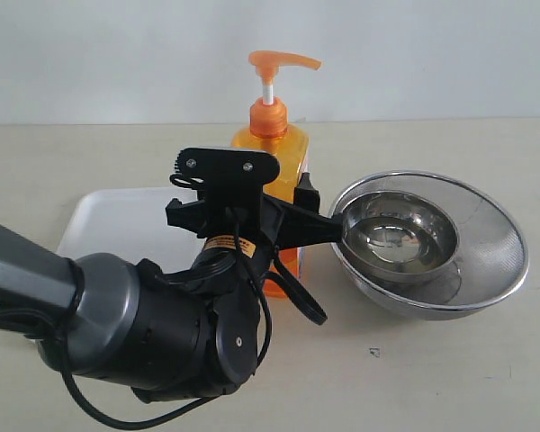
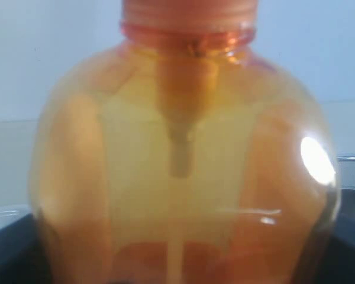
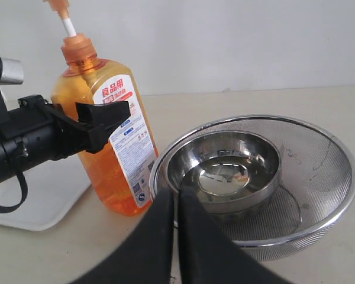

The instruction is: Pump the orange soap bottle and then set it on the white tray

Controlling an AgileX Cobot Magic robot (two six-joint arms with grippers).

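The orange soap bottle [image 1: 279, 148] stands upright on the table, just right of the white tray [image 1: 108, 220]. Its orange pump head [image 1: 283, 61] is up on its white stem. My left gripper [image 1: 317, 209] is shut on the bottle's body, one black finger on each side. The bottle [image 2: 183, 177] fills the left wrist view and the dark jaws show at its lower corners. In the right wrist view a left finger [image 3: 103, 118] presses against the label side of the bottle [image 3: 100, 171]. My right gripper [image 3: 176, 192] is shut and empty, well above the table in front of the bowls.
A small steel bowl [image 1: 400, 234] sits inside a wider steel mesh strainer bowl [image 1: 486, 261], close to the bottle's right. The tray [image 3: 41, 201] lies bare on the bottle's other side. My left arm's bulky grey wrist [image 1: 144, 324] fills the near left.
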